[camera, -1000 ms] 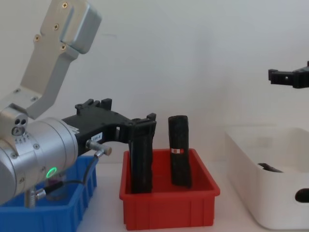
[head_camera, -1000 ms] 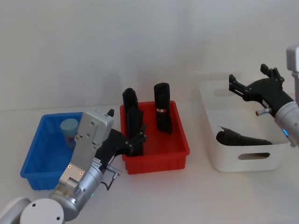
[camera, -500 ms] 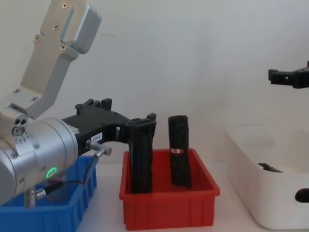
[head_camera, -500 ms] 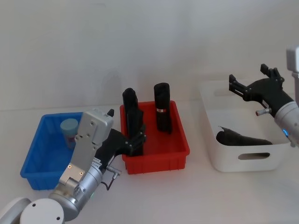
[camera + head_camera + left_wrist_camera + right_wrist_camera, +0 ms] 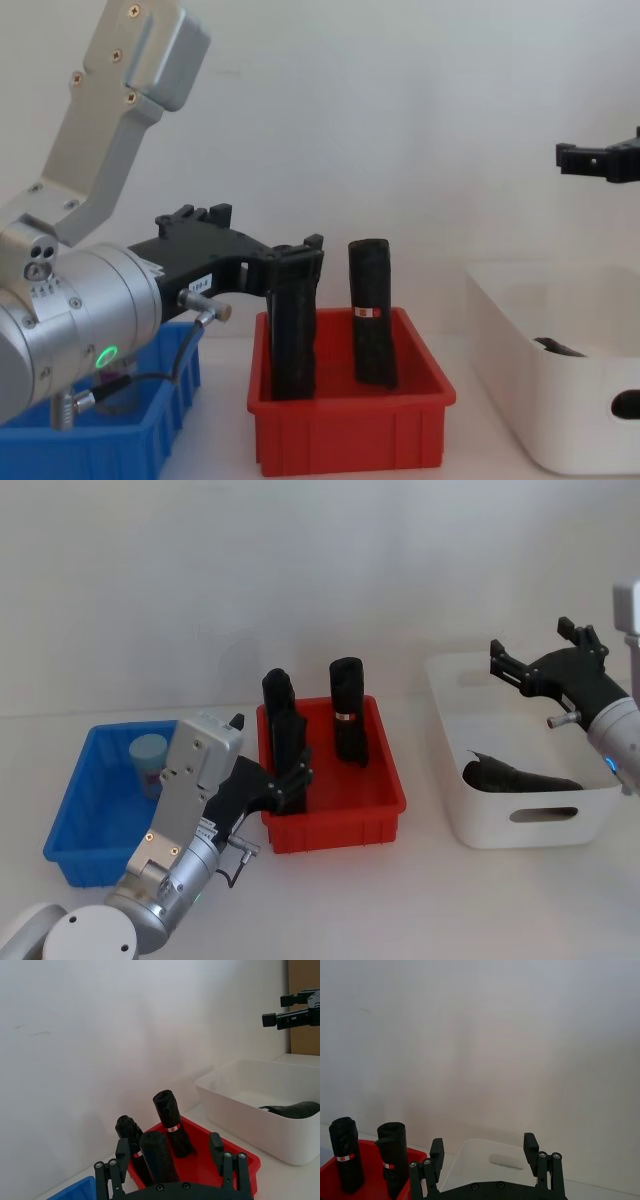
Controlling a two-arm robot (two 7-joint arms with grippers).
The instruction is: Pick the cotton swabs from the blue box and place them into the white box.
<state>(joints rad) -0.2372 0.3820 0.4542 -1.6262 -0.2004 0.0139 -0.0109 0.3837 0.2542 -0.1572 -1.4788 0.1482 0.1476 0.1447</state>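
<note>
1. One jar of cotton swabs (image 5: 148,760) stands in the blue box (image 5: 75,855).
2. Left gripper (image 5: 290,780), fingers spread and empty, hangs over the red bin (image 5: 385,805) at the jar's 3 o'clock; it risks toppling the black rolls (image 5: 348,720).
3. Right gripper (image 5: 528,652), fingers spread and empty, idles above the white box (image 5: 490,830).

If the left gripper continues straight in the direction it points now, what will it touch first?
Probably the nearest black roll in the red bin: the open left gripper points at it from close by, though the gap between them is hard to judge.
</note>
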